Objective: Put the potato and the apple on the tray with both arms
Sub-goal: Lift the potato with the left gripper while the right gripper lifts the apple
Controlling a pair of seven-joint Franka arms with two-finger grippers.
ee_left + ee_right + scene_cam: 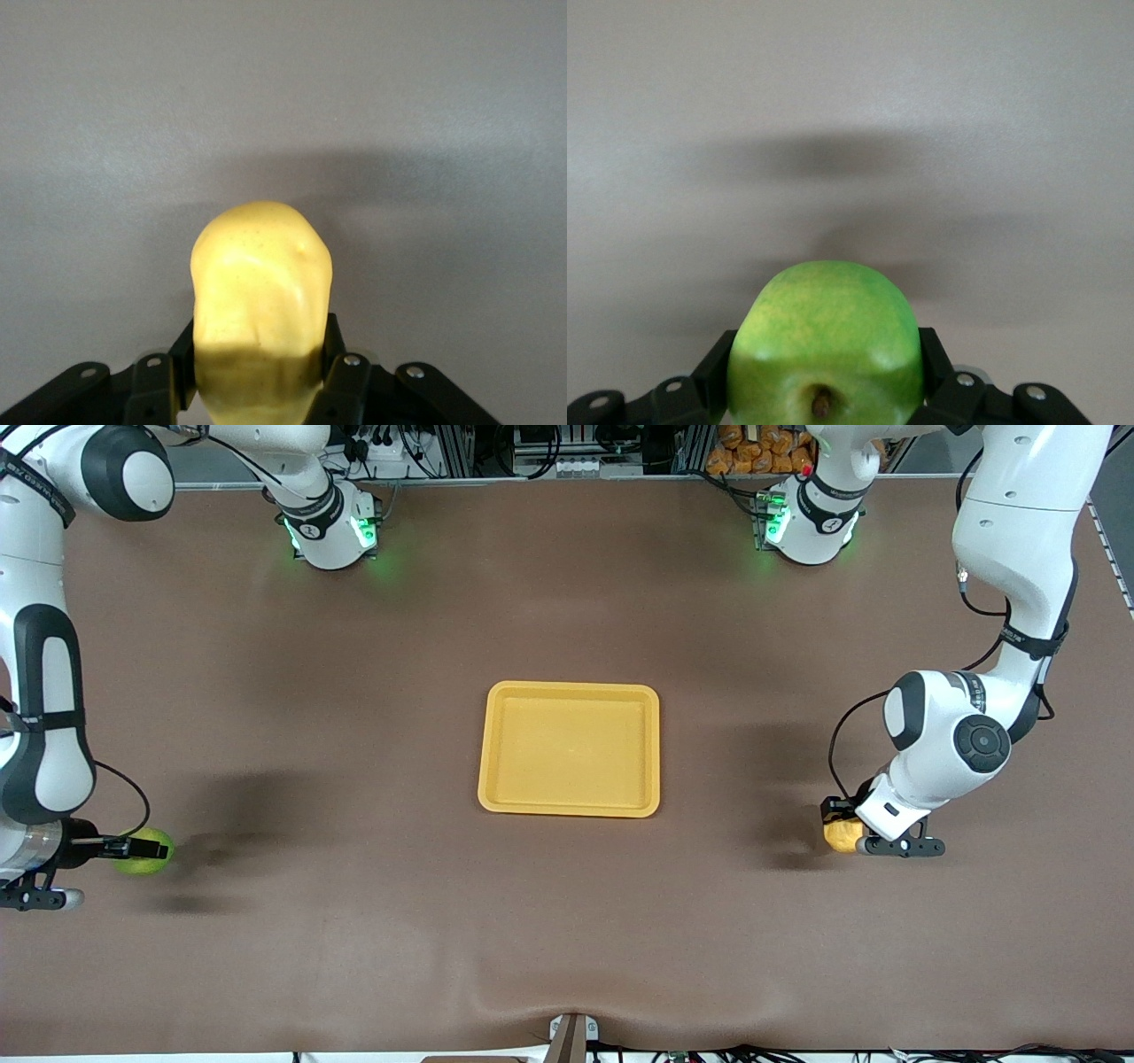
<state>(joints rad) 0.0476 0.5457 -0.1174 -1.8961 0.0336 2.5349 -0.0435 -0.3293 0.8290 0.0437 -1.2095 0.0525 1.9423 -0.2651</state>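
Note:
My left gripper (842,825) is shut on the potato (842,836), a yellow-orange lump, toward the left arm's end of the table. In the left wrist view the potato (260,283) sits between the black fingers (341,381) of the gripper (257,341), with its shadow on the mat below. My right gripper (140,848) is shut on the green apple (149,856) at the right arm's end. In the right wrist view the apple (824,323) fills the gripper (824,354), stem dimple showing. The yellow-orange tray (569,810) lies empty mid-table between both grippers.
A brown mat (354,691) covers the table. The two arm bases (330,527) (808,522) stand along the table's edge farthest from the front camera. A small metal bracket (573,1036) sits at the edge nearest the front camera.

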